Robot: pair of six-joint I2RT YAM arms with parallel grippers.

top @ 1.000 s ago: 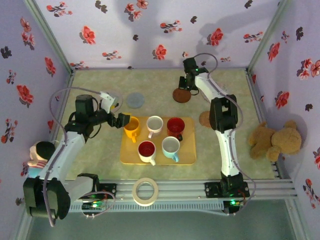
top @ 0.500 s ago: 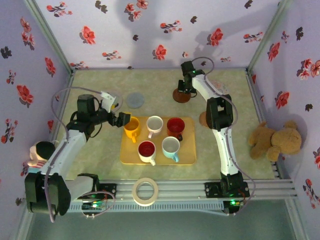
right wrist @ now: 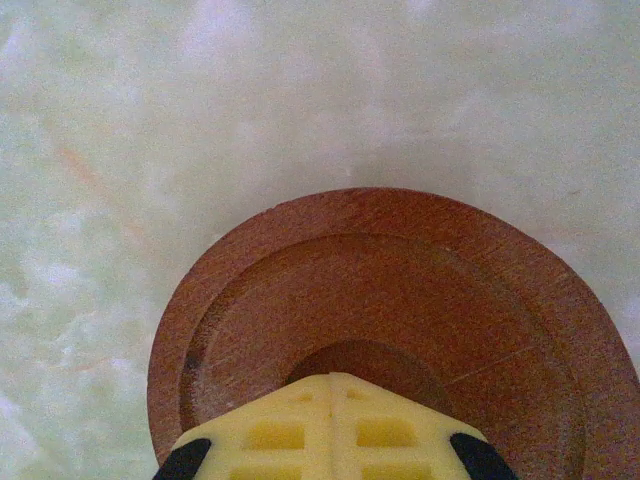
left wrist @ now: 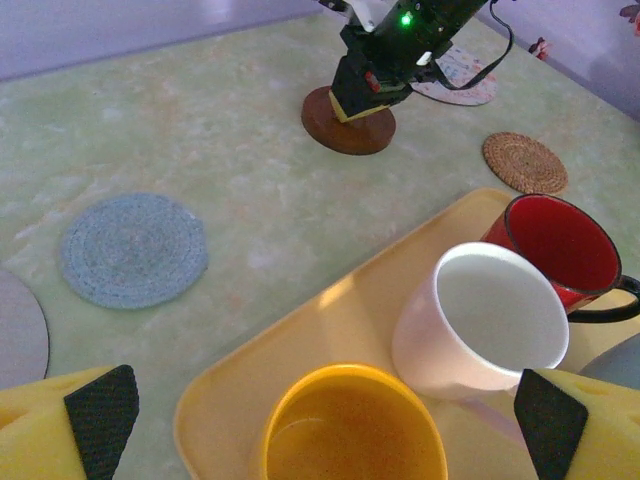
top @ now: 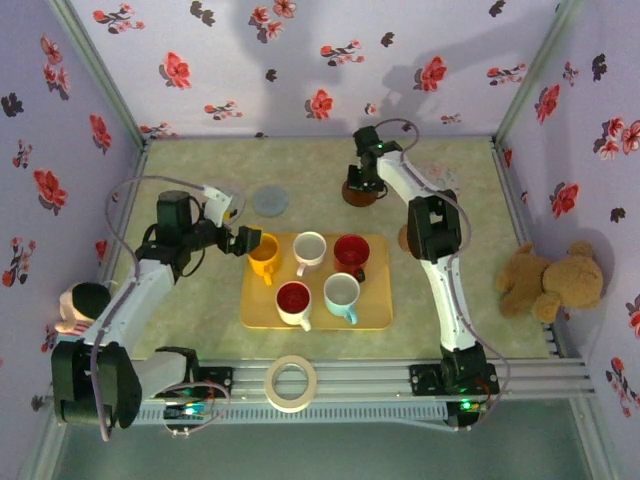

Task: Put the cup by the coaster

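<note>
The yellow cup (left wrist: 352, 425) stands upright on the far-left corner of the tray (left wrist: 340, 320), not yet lifted. My left gripper (top: 250, 244) is still above and to the left of it with the fingers spread as wide as they go, neither foam pad touching the wall. Over the last second this arm has hardly stirred, so the grasp is still to be made.

The change is on the far side. My right gripper (right wrist: 330, 425) has swung left and come down over the wooden coaster (right wrist: 400, 290), and the coaster looks nudged slightly left with it. Those fingers are closed tight and hold nothing; their tips sit over the coaster's centre (whether they press on it I cannot tell). I judge that this settles the target spot, which lies well apart from the cup, far and to the right.

The cup is glossy glazed ceramic, round and open-mouthed. Beside it on the smooth yellow tray are a white cup (left wrist: 485, 320) and a red cup (left wrist: 560, 245), close enough to knock. The wooden coaster is a turned brown disc with a ringed recess. A blue-grey woven coaster (left wrist: 133, 250) lies flat on the pale marbled table (left wrist: 250, 150).
</note>
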